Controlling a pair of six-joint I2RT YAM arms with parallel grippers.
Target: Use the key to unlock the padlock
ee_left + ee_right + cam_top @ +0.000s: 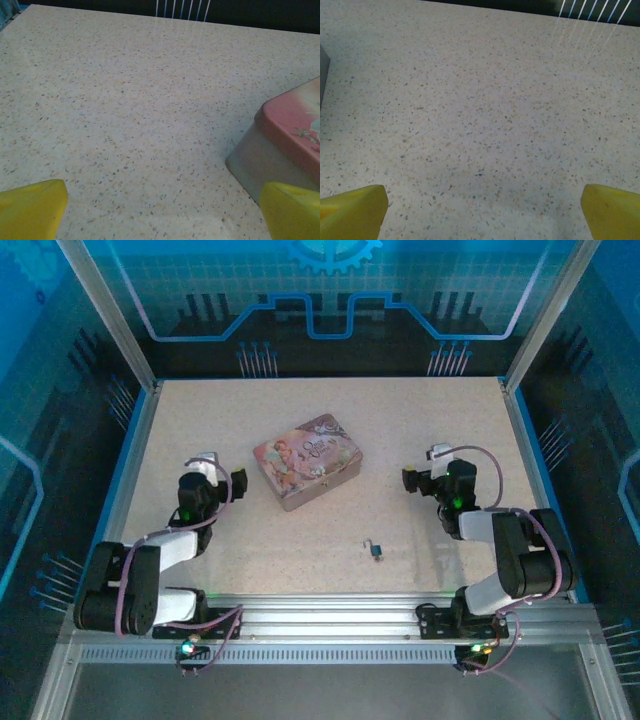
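The padlock is a tiny dark blue thing with a thin shackle, lying on the speckled table in front of centre, nearer the right arm. The key is too small to make out; it is hidden from me. My left gripper hovers left of the pink tin, open, its yellow fingertips wide apart over bare table. My right gripper is at the right, behind the padlock and well away from it, also open with nothing between its fingertips.
A pink picture-printed tin lies at the table's middle; its corner sits just ahead and right of the left gripper. Metal frame posts and blue walls enclose the table. A rail runs along the near edge.
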